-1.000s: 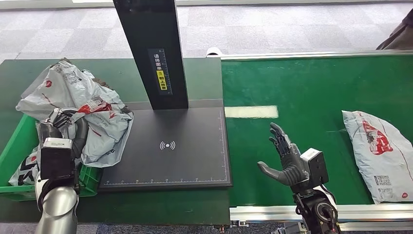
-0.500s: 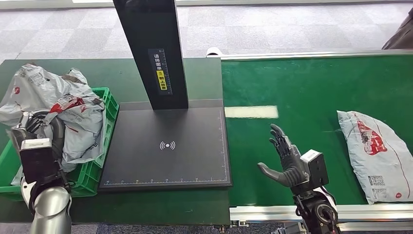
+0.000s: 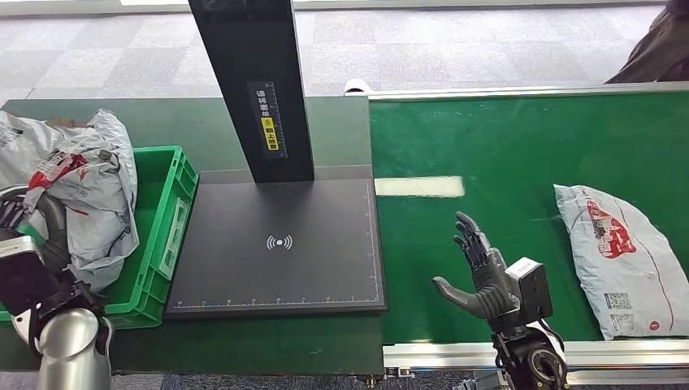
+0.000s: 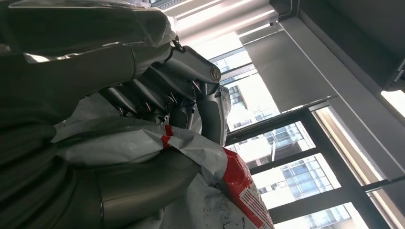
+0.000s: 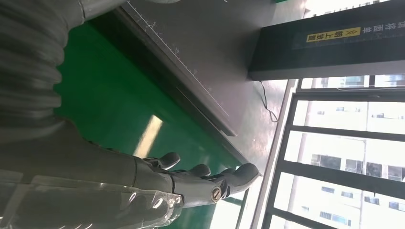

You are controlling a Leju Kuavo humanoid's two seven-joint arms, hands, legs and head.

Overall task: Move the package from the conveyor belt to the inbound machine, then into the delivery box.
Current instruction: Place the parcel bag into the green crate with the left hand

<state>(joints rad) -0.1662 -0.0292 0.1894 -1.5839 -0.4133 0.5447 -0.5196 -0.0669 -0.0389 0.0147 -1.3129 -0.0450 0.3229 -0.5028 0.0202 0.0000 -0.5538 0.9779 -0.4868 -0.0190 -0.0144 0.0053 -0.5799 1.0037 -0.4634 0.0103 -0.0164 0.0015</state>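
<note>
- Package (image 3: 85,195) in the left hand (image 3: 32,236) has swung left off the scanner (image 3: 280,244), now over the green box (image 3: 166,219); fingers clasp it.
- Second package (image 3: 621,256) has crept left on the belt (image 3: 504,154).
- Right hand (image 3: 479,272) hovers, fingers spread, holding nothing.
- Left hand is partly hidden by plastic.

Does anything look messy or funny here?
Yes. The grey package in the left hand is crumpled and bunched up, hanging over the green box's far-left side instead of lying flat inside. The other package lies slanted on the conveyor belt.
</note>
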